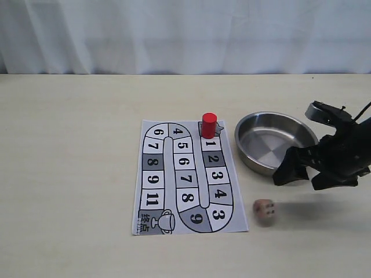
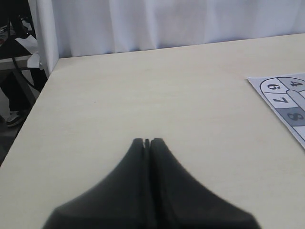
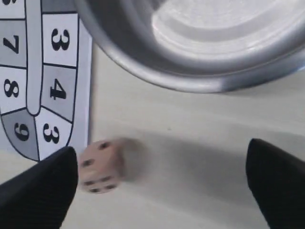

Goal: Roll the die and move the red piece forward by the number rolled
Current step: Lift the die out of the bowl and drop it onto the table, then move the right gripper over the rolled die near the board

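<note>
The tan die (image 1: 265, 212) (image 3: 99, 166) lies blurred on the table just right of the board's lower right corner, free of any gripper. The red piece (image 1: 208, 125) stands upright at the top of the board (image 1: 184, 179) (image 3: 43, 76), just above square 1. My right gripper (image 1: 306, 172) (image 3: 162, 191) hovers open above the table, right of and above the die, with nothing between its fingers. In the left wrist view my left gripper (image 2: 147, 141) is shut and holds nothing, over bare table left of the board (image 2: 286, 102).
A steel bowl (image 1: 249, 147) (image 3: 143, 67) stands right of the board, close to my right gripper. White curtain runs along the table's far edge. The table's left edge (image 2: 33, 109) shows in the left wrist view.
</note>
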Controlling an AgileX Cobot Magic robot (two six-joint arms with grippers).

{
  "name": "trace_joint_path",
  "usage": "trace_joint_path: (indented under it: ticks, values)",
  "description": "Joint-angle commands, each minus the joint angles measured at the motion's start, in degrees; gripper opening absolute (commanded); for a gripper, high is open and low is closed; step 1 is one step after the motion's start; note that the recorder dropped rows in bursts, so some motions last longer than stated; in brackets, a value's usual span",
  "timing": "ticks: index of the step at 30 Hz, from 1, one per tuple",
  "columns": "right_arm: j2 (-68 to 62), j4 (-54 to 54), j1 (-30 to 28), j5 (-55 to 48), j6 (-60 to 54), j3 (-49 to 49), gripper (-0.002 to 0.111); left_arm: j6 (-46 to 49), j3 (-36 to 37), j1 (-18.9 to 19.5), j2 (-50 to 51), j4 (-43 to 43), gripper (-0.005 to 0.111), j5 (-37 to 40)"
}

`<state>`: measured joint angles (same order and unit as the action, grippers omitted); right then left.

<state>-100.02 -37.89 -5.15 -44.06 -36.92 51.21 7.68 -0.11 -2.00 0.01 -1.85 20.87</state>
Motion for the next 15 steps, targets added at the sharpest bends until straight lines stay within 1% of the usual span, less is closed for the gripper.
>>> trace_joint_path:
  ticks: [1,4,5,7,11,12,15]
  values:
    - [0.26,7.97,-0.09,2.69,7.42,0.01,0.085,-0.23,0.11,0.00,-0.01,-0.28,0.000,-0.59]
    - [0.26,15.72,-0.09,3.76,15.65,0.01,0.073,-0.23,0.11,0.00,-0.01,-0.28,0.000,-0.59]
    - [0.26,18.22,-0.09,3.85,18.31,0.01,0.068,-0.23,0.11,0.00,-0.01,-0.28,0.000,-0.59]
    - [0.26,22.32,-0.09,3.85,21.67,0.01,0.060,-0.23,0.11,0.00,-0.01,-0.28,0.000,-0.59]
    - [0.26,27.04,-0.09,3.65,24.17,0.01,0.043,-0.23,0.11,0.00,-0.01,-0.28,0.000,-0.59]
    - [0.26,27.40,-0.09,3.41,24.17,0.01,0.037,-0.23,0.11,0.00,-0.01,-0.28,0.000,-0.59]
    - [0.26,27.40,-0.09,3.32,24.17,0.12,0.024,-0.23,0.11,0.00,-0.01,-0.28,0.000,-0.59]
